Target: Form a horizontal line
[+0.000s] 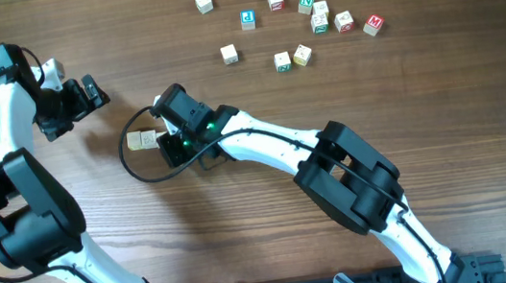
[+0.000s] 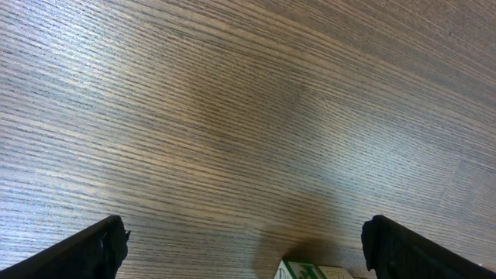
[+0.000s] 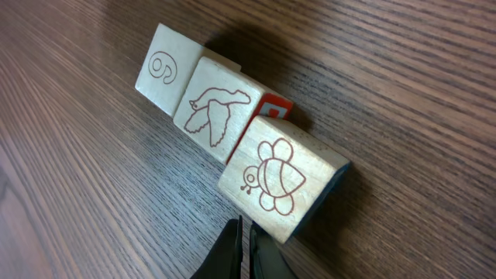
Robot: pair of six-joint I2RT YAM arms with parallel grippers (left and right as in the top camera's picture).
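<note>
Though pinched shut on nothing, right gripper (image 3: 244, 249) just beside the horizontal line (image 3: 232, 136), three cubes (image 3: 208, 112) touching side to side, looks all but done; left gripper (image 1: 83, 93) splayed wide, well apart from it.

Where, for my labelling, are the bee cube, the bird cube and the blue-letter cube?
bee cube (image 3: 280, 177), right wrist view, top face.
bird cube (image 3: 218, 112), right wrist view, top face.
blue-letter cube (image 1: 248, 18), overhead view, top face.
</note>
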